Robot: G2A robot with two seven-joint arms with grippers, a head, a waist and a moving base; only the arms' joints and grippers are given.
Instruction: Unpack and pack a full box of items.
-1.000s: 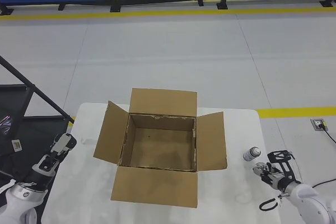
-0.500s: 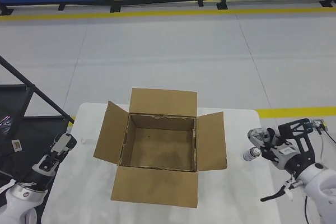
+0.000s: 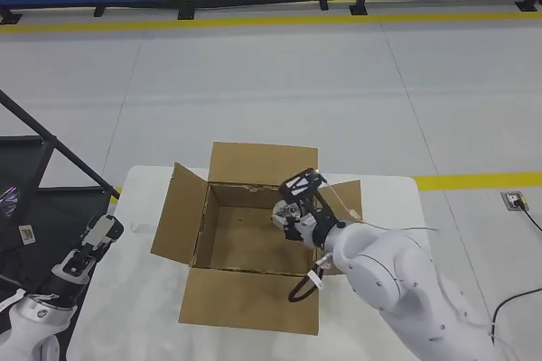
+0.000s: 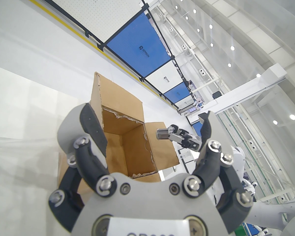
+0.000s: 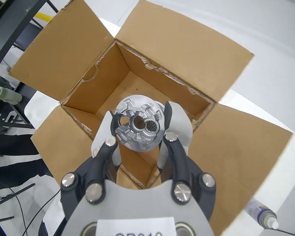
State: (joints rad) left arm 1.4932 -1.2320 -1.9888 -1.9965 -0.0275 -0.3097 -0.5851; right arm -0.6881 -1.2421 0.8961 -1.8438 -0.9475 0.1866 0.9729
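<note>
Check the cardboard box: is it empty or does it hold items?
Empty, as far as visible: the box shows a bare cardboard floor. The metal gear part sits in the right pincer over the opening, not inside.

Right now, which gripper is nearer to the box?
Right. The right gripper, shut on a metal part, hangs over the opening of the box. The left gripper, open, is at the edge of the table, apart from the box's side flap.

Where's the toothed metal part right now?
The toothed metal part is clamped in the right hand, held over the opening of the open cardboard box. In the top view it sits toward the box's right wall.
</note>
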